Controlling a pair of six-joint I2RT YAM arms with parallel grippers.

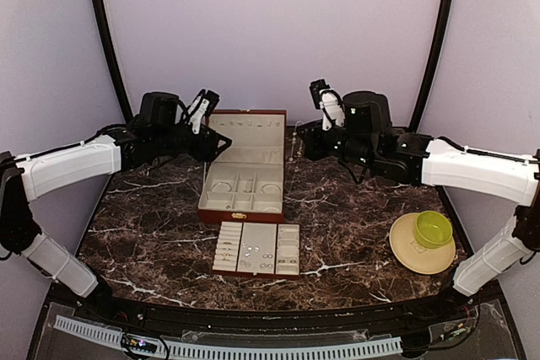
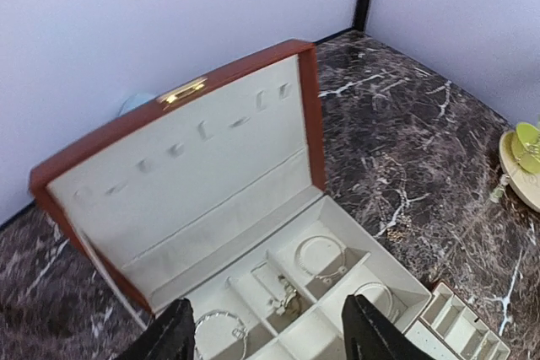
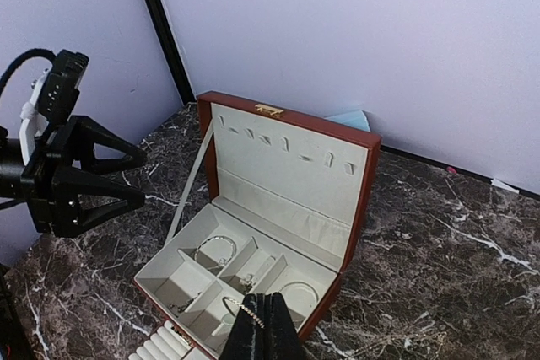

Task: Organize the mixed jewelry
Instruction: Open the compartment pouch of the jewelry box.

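The red-brown jewelry box stands open at the table's middle, cream lining showing, with thin bracelets in its compartments. In front lies the cream-lined tray with several tiny shiny rings and earrings. My left gripper is open and empty above the box's compartments; it also shows at the box's left rear in the top view. My right gripper is shut on a thin silvery chain bracelet above the box's near right corner. In the top view the chain hangs just right of the lid.
A yellow plate with a green bowl sits at the right front. A light blue object lies behind the box lid. Purple walls close the back and sides. The tray's edge shows in the left wrist view.
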